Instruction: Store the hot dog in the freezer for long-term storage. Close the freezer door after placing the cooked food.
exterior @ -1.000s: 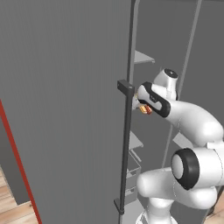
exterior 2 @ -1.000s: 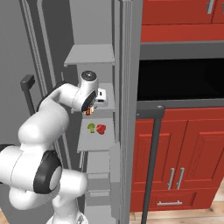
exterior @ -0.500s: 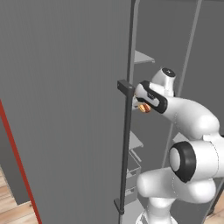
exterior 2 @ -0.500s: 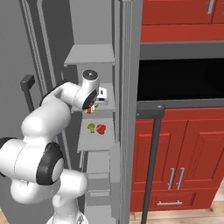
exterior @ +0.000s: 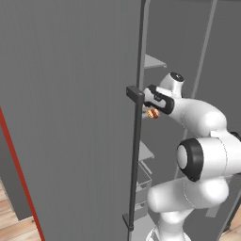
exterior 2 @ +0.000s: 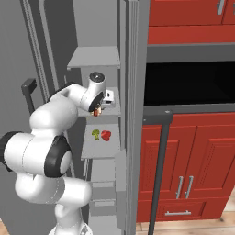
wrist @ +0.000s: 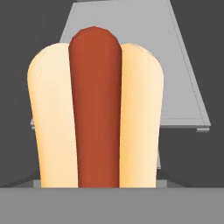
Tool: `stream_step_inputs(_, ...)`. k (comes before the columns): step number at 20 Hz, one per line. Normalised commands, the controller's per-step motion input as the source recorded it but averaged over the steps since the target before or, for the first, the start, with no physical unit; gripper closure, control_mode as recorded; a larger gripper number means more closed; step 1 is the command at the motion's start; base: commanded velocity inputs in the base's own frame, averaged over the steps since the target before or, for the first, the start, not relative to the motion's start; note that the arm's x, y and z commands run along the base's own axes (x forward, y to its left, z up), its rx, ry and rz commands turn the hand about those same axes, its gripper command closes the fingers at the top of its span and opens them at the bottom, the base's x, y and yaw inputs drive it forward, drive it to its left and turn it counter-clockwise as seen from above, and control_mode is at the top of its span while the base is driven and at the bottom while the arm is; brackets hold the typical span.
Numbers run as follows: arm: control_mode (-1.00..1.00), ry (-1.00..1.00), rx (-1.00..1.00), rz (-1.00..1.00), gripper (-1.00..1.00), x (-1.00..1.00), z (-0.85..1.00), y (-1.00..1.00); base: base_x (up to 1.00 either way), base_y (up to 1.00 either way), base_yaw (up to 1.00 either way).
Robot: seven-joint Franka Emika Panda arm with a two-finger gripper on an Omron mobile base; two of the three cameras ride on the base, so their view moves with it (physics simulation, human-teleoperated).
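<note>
My gripper (exterior: 151,112) is shut on the hot dog (exterior: 152,113), a tan bun with a reddish sausage, and holds it inside the open freezer (exterior 2: 94,57). From the right, the hot dog (exterior 2: 97,111) hangs just above a pale grey middle shelf (exterior 2: 114,106). In the hand view the hot dog (wrist: 94,109) hides my fingertips, with a grey shelf (wrist: 131,39) behind it. The freezer door (exterior: 70,117) stands wide open to the left, its dark bar handle (exterior: 136,160) close beside my hand.
On the shelf below (exterior 2: 98,149) lie a small green item (exterior 2: 95,133) and a small red one (exterior 2: 106,135). Drawers (exterior: 141,181) sit lower in the freezer. Red cabinets (exterior 2: 193,151), a dark recess (exterior 2: 188,82) and another dark bar handle (exterior 2: 158,174) are on the right.
My gripper has carried the hot dog a little deeper into the freezer and slightly upward, toward the middle shelf. The door has not moved.
</note>
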Motion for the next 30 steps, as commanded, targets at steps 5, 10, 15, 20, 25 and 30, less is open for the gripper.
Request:
stream_step_inputs(5,-1.00,0.00,0.00,0.00,1.00,0.27,-0.01,0.00,0.00,0.00,0.00)
stream_step_inputs(10,-1.00,0.00,0.00,0.00,1.00,0.28,-0.13,0.06,0.00,0.00,0.00)
stream_step_inputs(15,-1.00,0.00,0.00,0.00,1.00,0.28,-0.08,0.11,0.00,0.00,0.00)
stream_step_inputs(20,-1.00,0.00,0.00,0.00,1.00,0.33,-0.04,0.02,0.00,0.00,0.00)
stream_step_inputs(25,-1.00,0.00,0.00,0.00,1.00,0.30,-0.03,0.00,0.00,0.00,0.00)
stream_step_inputs(30,-1.00,0.00,0.00,0.00,1.00,0.27,-0.13,0.00,0.00,0.00,0.00)
